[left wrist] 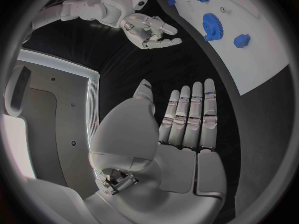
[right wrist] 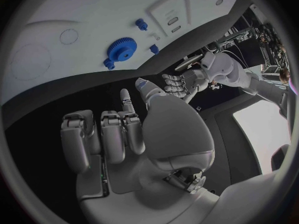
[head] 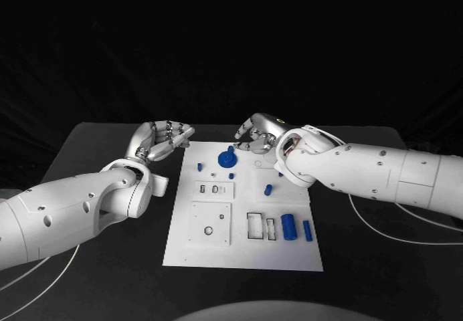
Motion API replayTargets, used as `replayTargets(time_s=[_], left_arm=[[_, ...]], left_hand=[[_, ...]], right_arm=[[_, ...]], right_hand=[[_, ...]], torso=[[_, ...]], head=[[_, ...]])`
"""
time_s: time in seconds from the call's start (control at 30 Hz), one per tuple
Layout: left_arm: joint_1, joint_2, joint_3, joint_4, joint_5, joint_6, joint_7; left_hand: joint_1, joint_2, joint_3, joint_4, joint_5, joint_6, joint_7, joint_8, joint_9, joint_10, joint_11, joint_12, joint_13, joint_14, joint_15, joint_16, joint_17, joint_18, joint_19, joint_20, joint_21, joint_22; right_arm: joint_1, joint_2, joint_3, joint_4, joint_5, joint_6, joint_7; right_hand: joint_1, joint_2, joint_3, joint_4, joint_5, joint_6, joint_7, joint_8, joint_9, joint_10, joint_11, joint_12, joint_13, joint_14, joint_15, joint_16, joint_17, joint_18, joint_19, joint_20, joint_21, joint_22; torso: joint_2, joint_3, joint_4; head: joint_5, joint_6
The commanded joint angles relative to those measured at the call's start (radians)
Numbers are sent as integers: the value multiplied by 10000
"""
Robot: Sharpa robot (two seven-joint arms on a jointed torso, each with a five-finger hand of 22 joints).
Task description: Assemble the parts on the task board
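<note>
Head view showed the white task board (head: 193,251) on the black table (head: 96,144) — a blue gear (head: 227,159) near its far edge. Beyond that edge hung both hands, empty: left hand (head: 166,138) open-fingered, right hand (head: 257,134) seemingly half-curled.

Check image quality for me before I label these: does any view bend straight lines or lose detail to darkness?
Head view: task board edges straight, surroundings black. Left wrist view: the board's edge curves from fisheye. Right wrist view: same bending, and the blue gear stays sharp.
</note>
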Motion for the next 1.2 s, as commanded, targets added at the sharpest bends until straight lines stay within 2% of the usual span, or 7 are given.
replayTargets(time_s=[0.03,0.23,0.37,0.47,0.63,0.77,1.2], left_arm=[[10,80,7,-39,-46,93,136],[0,232,6,-191,-46,125,151],[-33,301,4,-287,-46,176,165],[-59,337,3,-347,-46,199,174],[-123,375,1,-436,-46,244,187],[-151,385,0,-461,-46,265,194],[-167,249,-1,-405,-46,238,179]], left_hand=[[-13,122,-38,2,46,70,-20,-44,9,37,19,-24,12,-71,13,-64,8,115,-94,7,-49,-16],[-14,129,-42,2,46,71,-20,-46,9,37,19,-25,13,-72,13,-64,11,115,-95,8,-49,-17],[-14,132,-43,2,47,72,-20,-47,9,36,19,-25,14,-73,13,-64,12,115,-95,8,-49,-17],[-14,133,-43,2,47,72,-20,-47,9,36,19,-25,14,-73,13,-64,12,115,-95,8,-49,-17],[-13,142,-44,1,48,71,-20,-50,9,35,19,-26,14,-75,13,-64,14,115,-97,9,-49,-17],[-13,142,-44,1,48,71,-20,-50,9,35,19,-26,14,-75,13,-64,14,115,-97,9,-49,-17],[-13,142,-44,1,48,71,-20,-50,9,35,19,-26,14,-75,13,-64,14,115,-97,9,-49,-17]], right_arm=[[197,-615,-4,539,1405,3,547],[355,-1748,-26,1292,1823,11,1031],[251,-2303,-47,1483,2131,-105,1386],[141,-2562,-56,1480,2277,-184,1507],[-92,-2827,-78,1236,2229,-245,1540],[-318,-2914,-85,969,1985,-221,1527],[-893,-2737,-88,110,1192,356,1247]], right_hand=[[-188,-71,-72,121,-156,64,-6,-35,-20,1065,57,28,2634,1042,56,41,2633,-141,1046,53,45,2631],[-309,-186,-281,181,-552,21,-93,-173,-67,1065,-103,28,2634,1042,62,41,2633,-141,1046,82,45,2631],[-168,-217,-355,125,-658,-294,-171,-416,-168,1065,-223,28,2634,1042,-30,41,2633,-141,1046,10,45,2631],[-72,-186,-349,87,-689,-319,-209,-452,-187,1065,-259,28,2634,1042,-64,41,2633,-141,1046,-21,45,2631],[84,-139,-366,39,-760,-207,-345,-452,-199,1065,-290,28,2634,1042,-219,41,2633,-141,1046,-156,45,2631],[208,-146,-382,-14,-841,-237,-418,-506,-230,1065,-353,28,2634,1042,-296,41,2633,-141,1046,-239,45,2631],[589,-139,-436,-152,-1066,-804,-577,-660,-448,1065,-567,28,2634,1042,-492,41,2633,-141,1046,-439,45,2631]], torso=[[-13,-11,-21],[-52,4,-76],[-87,48,-128],[-119,77,-152],[-164,126,-201],[-166,139,-209],[-164,120,-196]], head=[[-60,8],[-283,18],[-487,26],[-577,24],[-693,19],[-780,39],[-779,-6]])
